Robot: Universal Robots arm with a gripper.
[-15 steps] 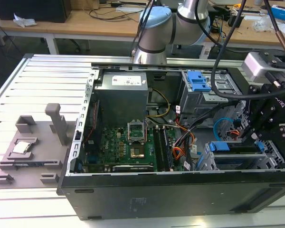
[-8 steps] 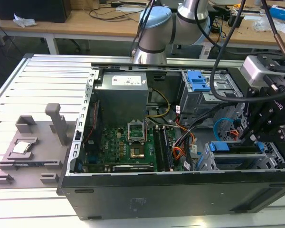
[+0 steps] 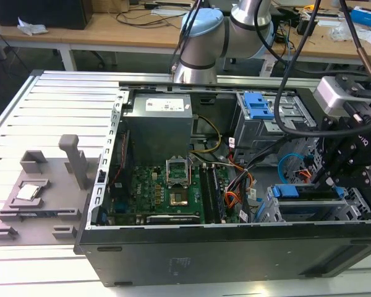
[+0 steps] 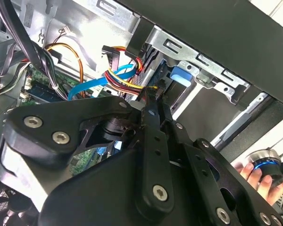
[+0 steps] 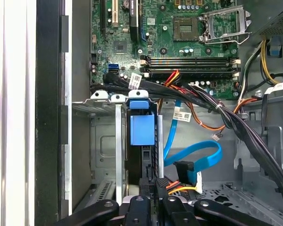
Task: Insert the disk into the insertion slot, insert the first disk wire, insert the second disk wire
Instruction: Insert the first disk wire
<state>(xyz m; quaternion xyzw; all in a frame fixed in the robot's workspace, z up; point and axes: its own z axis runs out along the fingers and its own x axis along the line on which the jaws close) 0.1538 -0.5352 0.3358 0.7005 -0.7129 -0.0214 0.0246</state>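
Observation:
The disk (image 5: 141, 129), framed in its blue carrier, stands inside the insertion slot (image 5: 100, 141), a grey metal cage at the case's front corner. In the exterior view the disk (image 3: 303, 192) sits in that cage (image 3: 353, 209) on the exterior view's right. My gripper (image 5: 153, 186) hovers right at the disk's rear edge, its fingers shut on a black connector with red, yellow and orange wires (image 5: 181, 189). In the second wrist view the same wire bundle (image 4: 127, 80) ends at my gripper (image 4: 150, 96). A blue flat cable (image 5: 198, 157) with a black plug lies loose beside the cage.
Motherboard (image 3: 173, 185) and power supply (image 3: 157, 127) fill the case's left half in the exterior view. A taller cage with a blue latch (image 3: 260, 105) stands behind. Black cable bundles (image 5: 226, 117) cross above the slot. A grey fixture (image 3: 43, 192) lies outside the case. A person's hand (image 4: 254, 175) holds a blue-ringed knob.

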